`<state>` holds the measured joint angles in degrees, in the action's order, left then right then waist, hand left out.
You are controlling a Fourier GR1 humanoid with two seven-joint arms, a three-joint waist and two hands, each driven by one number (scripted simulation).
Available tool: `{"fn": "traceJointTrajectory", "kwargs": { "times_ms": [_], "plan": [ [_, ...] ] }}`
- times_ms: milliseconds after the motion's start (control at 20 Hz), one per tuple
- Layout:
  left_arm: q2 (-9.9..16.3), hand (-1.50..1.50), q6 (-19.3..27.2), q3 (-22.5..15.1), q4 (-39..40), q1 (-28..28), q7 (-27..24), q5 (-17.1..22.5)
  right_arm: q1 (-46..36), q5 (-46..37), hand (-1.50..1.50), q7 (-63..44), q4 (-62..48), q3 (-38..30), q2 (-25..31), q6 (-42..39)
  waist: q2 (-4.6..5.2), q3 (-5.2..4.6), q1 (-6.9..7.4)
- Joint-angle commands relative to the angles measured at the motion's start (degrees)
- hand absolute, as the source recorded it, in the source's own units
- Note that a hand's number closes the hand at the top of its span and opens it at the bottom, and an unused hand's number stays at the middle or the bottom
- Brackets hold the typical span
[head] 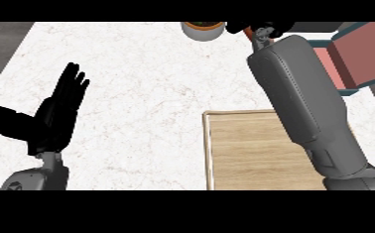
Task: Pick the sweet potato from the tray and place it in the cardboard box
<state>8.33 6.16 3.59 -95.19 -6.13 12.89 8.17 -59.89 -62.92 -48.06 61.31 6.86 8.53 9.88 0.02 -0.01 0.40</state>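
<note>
Sweet potato [251, 30] shows only as one orange sliver in the curled right hand [264, 29], near the top edge, beside one box [344, 61] with pink inside. One wooden tray [242, 152] lies under the outstretched right forearm. One potted plant sits left of that hand. Left hand [62, 108] rests open at the left, fingers straight.

This looks like a kitchen: a white, faintly speckled stone bench [147, 103] fills the view, with a pale wooden tray with a raised rim [242, 152] lying on it and a round white plant pot at its far edge.
</note>
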Motion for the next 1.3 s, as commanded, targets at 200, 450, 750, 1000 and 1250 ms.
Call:
{"fn": "traceJointTrajectory", "kwargs": {
  "times_ms": [200,450,750,1000,1250],
  "plan": [
    [0.67,0.0,-0.59,1.3,-1.64,0.84,0.78,0.72,1.85,2.66,1.5,7.3,-5.77,-8.02,8.33,2.12,0.07,0.02,0.22],
    [-0.79,0.0,0.77,0.04,2.42,-2.82,-0.4,-1.58,3.77,-2.25,1.5,9.22,-11.34,-7.33,11.71,5.77,0.22,0.0,-0.09],
    [-0.2,0.0,-1.44,1.36,3.99,-3.72,-1.15,0.45,-0.07,-2.03,1.5,17.47,-26.89,-11.14,15.34,11.09,0.53,0.02,0.94],
    [-1.94,0.0,-0.28,-1.77,1.32,-1.59,-1.3,-2.06,-0.48,-2.3,1.5,23.16,-35.91,-12.13,19.66,9.22,0.79,0.05,1.57],
    [-1.64,0.0,1.07,-0.79,-0.2,-3.66,1.7,-1.53,0.73,-2.03,-1.5,22.35,-43.55,-11.68,22.32,-6.38,0.75,0.07,1.53]
  ]
}}
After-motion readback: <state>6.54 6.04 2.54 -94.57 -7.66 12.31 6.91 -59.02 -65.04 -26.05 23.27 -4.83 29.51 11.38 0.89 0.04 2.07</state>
